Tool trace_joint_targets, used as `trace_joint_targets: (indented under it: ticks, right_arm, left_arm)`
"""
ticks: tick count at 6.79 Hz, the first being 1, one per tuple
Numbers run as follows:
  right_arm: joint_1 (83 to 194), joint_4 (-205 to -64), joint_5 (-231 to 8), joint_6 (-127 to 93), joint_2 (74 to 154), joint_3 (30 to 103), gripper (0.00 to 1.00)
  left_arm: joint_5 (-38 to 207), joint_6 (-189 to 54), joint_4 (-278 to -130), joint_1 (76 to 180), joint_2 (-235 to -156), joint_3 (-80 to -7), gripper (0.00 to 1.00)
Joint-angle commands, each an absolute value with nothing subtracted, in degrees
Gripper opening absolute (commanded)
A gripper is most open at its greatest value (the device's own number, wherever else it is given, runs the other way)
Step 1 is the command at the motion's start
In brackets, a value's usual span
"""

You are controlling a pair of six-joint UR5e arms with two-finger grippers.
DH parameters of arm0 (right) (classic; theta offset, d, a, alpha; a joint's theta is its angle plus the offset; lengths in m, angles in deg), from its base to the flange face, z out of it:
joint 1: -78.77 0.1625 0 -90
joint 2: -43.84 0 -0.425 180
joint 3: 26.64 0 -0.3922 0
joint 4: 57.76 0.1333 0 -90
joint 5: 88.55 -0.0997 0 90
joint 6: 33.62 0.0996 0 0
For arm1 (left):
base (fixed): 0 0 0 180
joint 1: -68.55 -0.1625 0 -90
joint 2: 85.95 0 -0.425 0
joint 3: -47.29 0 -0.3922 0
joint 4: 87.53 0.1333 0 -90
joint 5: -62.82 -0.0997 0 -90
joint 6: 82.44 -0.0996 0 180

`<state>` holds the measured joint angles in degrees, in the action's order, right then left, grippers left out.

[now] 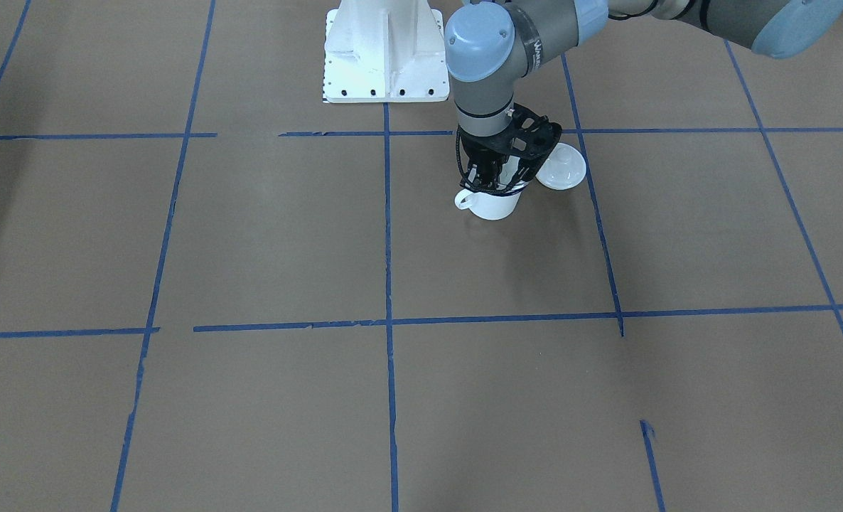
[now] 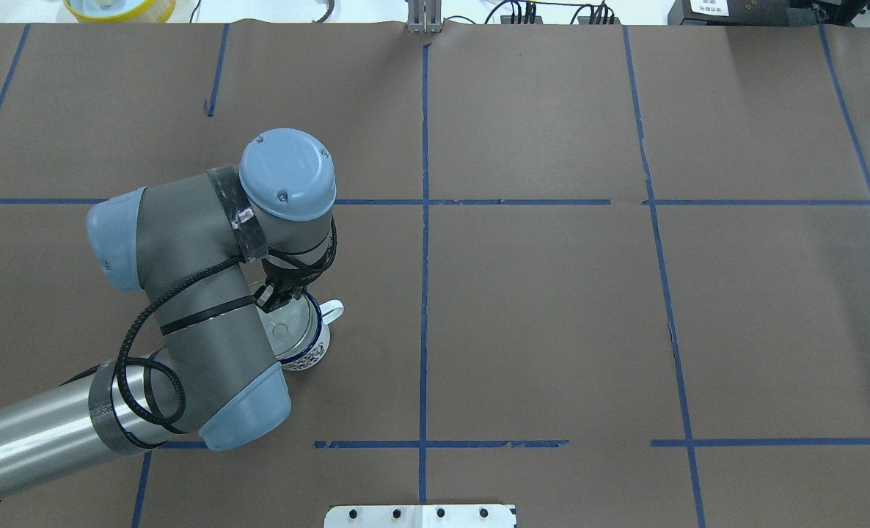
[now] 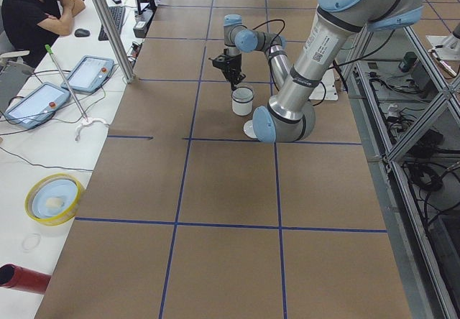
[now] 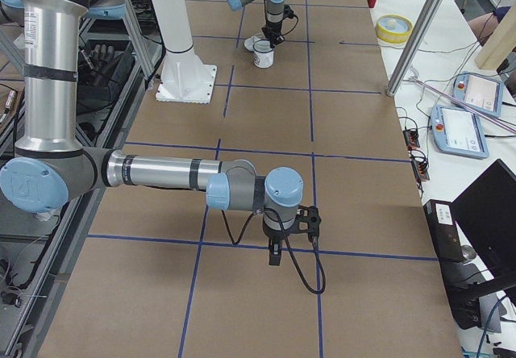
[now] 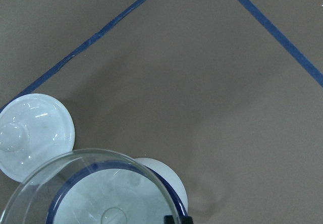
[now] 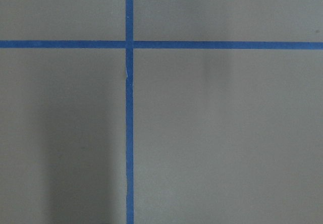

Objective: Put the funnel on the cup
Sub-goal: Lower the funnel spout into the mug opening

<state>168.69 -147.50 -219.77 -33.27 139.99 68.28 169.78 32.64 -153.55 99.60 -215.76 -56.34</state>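
The white enamel cup [image 2: 310, 355] with a dark blue rim stands left of the table's middle, its handle [image 2: 332, 312] pointing to the right. It also shows in the front view [image 1: 492, 204]. My left gripper [image 2: 282, 295] is directly over the cup and is shut on the rim of the clear funnel [image 2: 287, 331]. The funnel sits level at the cup's mouth; I cannot tell whether it rests on the rim. In the left wrist view the funnel [image 5: 96, 186] covers the cup [image 5: 170, 182]. My right gripper [image 4: 274, 255] hovers over bare table far away; it is open.
A small round white knobbed lid [image 1: 561, 167] lies on the table right beside the cup, also in the left wrist view [image 5: 35, 133]. The white robot base [image 1: 382, 50] stands close behind. Blue tape lines cross the brown table. A yellow bowl [image 2: 119, 7] sits past the far edge.
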Motion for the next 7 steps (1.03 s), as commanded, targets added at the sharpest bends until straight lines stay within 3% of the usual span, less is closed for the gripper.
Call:
trace_joint_targets:
  ticks: [1, 5, 6, 7]
  right_arm:
    - [168.69, -147.5, -219.77, -33.26, 139.99, 68.28, 1.0]
    - [168.69, -147.5, -219.77, -33.26, 139.99, 68.28, 1.0]
    - [168.69, -147.5, -219.77, -33.26, 139.99, 68.28, 1.0]
    - [168.69, -147.5, -219.77, -33.26, 139.99, 68.28, 1.0]
  left_arm:
    - [169.7, 32.61, -153.63, 99.49, -216.03, -56.24, 0.0]
    - [169.61, 32.52, -155.02, 99.4, -216.12, -55.28, 0.0]
    - [169.61, 32.52, -155.21, 99.4, -216.29, -55.19, 0.2]
    - [168.48, 32.43, -155.29, 99.4, -216.21, -55.19, 0.87]
